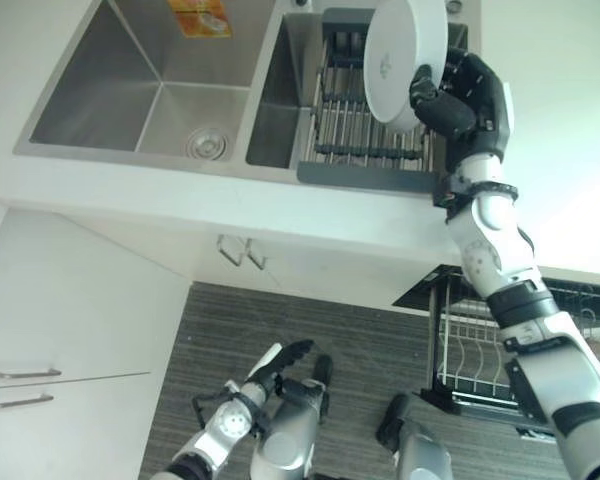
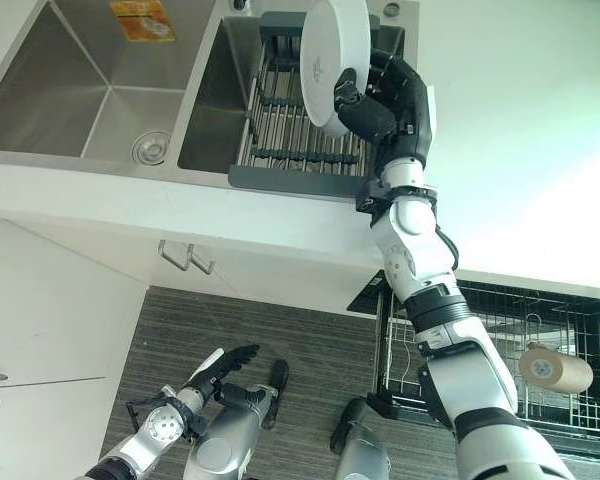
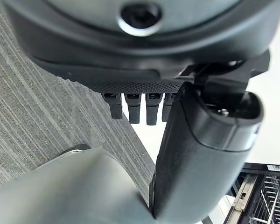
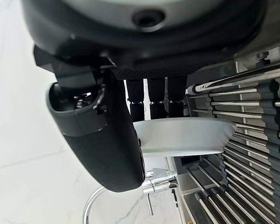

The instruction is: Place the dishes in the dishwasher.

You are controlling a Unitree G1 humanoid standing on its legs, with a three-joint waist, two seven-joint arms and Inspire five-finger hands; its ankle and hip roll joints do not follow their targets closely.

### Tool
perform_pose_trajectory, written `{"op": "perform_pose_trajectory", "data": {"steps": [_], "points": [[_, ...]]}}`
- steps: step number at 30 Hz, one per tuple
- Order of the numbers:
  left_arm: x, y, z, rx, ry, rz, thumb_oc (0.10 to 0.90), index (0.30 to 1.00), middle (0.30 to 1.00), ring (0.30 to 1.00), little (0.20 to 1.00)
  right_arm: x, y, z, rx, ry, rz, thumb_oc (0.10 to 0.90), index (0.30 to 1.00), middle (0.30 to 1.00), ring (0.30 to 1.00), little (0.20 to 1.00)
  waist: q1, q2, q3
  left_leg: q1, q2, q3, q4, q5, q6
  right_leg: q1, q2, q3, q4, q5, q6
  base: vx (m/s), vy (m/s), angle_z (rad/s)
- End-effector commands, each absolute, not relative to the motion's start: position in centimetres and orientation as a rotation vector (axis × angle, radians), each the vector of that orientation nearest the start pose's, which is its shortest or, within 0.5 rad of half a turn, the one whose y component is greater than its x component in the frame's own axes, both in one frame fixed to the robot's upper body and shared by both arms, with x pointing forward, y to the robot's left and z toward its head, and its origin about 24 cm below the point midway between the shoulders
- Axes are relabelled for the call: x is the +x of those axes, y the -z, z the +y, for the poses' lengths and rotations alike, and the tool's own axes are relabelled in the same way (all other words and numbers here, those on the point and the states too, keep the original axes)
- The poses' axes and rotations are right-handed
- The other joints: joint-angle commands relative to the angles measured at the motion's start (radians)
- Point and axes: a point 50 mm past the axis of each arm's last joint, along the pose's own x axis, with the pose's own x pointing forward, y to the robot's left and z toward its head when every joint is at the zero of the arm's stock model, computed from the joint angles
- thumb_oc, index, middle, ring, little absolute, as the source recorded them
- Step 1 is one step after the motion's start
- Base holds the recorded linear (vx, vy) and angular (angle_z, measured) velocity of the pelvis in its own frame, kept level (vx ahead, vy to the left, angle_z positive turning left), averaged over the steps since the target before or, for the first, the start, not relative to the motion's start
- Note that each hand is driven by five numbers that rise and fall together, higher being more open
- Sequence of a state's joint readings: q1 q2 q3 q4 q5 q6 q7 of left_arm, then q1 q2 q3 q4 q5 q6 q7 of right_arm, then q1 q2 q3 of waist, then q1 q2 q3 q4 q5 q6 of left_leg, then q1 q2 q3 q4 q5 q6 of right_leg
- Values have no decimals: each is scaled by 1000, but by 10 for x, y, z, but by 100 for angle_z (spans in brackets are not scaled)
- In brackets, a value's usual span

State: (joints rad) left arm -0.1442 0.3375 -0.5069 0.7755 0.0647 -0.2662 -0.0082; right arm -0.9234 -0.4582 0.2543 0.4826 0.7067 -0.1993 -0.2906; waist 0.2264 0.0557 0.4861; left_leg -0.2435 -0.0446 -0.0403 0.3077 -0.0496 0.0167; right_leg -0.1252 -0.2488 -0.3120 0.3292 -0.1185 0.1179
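1. Above the sink's drying rack (image 1: 365,125), the right hand (image 1: 465,100) grasps a white plate (image 1: 405,55) by its rim, thumb on one face and fingers curled behind the other, so that the plate stands on edge and clear of the rack bars.
2. Risk: the hold appears to be a pinch at one edge only. A quick swing toward the dishwasher could let the plate pivot or slip from the fingers, and it would then fall onto the rack or the countertop (image 1: 280,215).
3. Risk: the pulled-out dishwasher rack (image 2: 500,370) lies well below and nearer the robot, under the counter edge. A low carry path could knock the plate against that edge.
4. Position: the plate sits against the thumb side of the right hand, above the wrist, over the smaller sink basin (image 1: 275,95).
5. Beside the robot's leg, the left hand (image 1: 285,362) hangs idle with fingers relaxed and straight, holding nothing.
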Motion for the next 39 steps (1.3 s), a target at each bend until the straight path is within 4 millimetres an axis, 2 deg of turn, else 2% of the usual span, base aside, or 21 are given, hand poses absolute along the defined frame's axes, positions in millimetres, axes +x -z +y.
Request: {"op": "perform_pose_trajectory", "data": {"steps": [1, 7, 9, 16, 18, 25, 30, 34, 35, 38, 39], "points": [[155, 122, 185, 753, 609, 675, 800, 900, 900, 900, 900, 371, -295, -163, 194, -36, -694, 400, 300, 300, 300, 300, 36, -8, -7, 42, 62, -72, -8, -109, -48, -18, -37, 45, -29, -3, 38, 0, 0, 0], [154, 122, 185, 760, 611, 681, 800, 900, 900, 900, 900, 369, -295, -165, 253, -45, -732, 400, 300, 300, 300, 300, 41, -9, -12, 43, 64, -71, -8, -109, -48, -14, -34, 42, -29, -8, 35, -13, -27, 2], [148, 126, 186, 755, 612, 706, 800, 900, 900, 900, 900, 360, -299, -155, 367, -130, -800, 400, 300, 300, 300, 300, 37, -10, -26, 54, 67, -66, -8, -112, -52, -4, -32, 41, -29, -12, 33, -8, -58, 1], [140, 132, 193, 718, 554, 768, 800, 900, 900, 900, 900, 337, -301, -129, 523, -250, -863, 400, 300, 300, 300, 300, 20, -14, -67, 80, 78, -49, -8, -119, -57, 18, -17, 51, -29, -27, 26, -30, -89, -5], [136, 135, 196, 707, 551, 791, 800, 900, 900, 900, 900, 323, -300, -123, 579, -270, -892, 400, 300, 300, 300, 300, 1, -27, -102, 102, 89, -27, -8, -126, -62, 33, -5, 61, -29, -35, 22, -77, -164, -13], [133, 140, 191, 692, 572, 839, 800, 900, 900, 900, 900, 310, -297, -124, 612, -293, -915, 400, 300, 300, 300, 300, -42, -54, -153, 146, 109, 26, -8, -142, -67, 46, 9, 83, -29, -38, 18, -84, -102, -29], [139, 141, 190, 687, 505, 855, 800, 900, 900, 900, 900, 301, -286, -138, 617, -256, -919, 400, 300, 300, 300, 300, -96, -78, -189, 192, 120, 67, -8, -166, -71, 42, 28, 130, -29, -43, 15, -107, -102, -48], [144, 142, 189, 706, 493, 875, 800, 900, 900, 900, 900, 293, -275, -157, 638, -226, -900, 400, 300, 300, 300, 300, -162, -89, -207, 212, 130, 88, -8, -179, -72, 33, 64, 196, -29, -43, 11, -81, -65, -51], [148, 143, 190, 714, 472, 903, 800, 900, 900, 900, 900, 288, -267, -165, 648, -215, -886, 400, 300, 300, 300, 300, -203, -97, -215, 223, 143, 110, -8, -184, -73, 26, 79, 226, -29, -39, 12, -70, -66, -68], [151, 144, 193, 711, 446, 928, 800, 900, 900, 900, 900, 285, -262, -170, 647, -203, -870, 400, 300, 300, 300, 300, -229, -103, -222, 232, 155, 134, -8, -188, -73, 20, 86, 243, -29, -35, 14, -34, -42, -86], [151, 145, 196, 692, 418, 957, 800, 900, 900, 900, 900, 283, -258, -174, 648, -203, -855, 400, 300, 300, 300, 300, -249, -107, -227, 239, 162, 146, -8, -190, -73, 17, 91, 258, -29, -33, 15, 7, -38, -123]]}}
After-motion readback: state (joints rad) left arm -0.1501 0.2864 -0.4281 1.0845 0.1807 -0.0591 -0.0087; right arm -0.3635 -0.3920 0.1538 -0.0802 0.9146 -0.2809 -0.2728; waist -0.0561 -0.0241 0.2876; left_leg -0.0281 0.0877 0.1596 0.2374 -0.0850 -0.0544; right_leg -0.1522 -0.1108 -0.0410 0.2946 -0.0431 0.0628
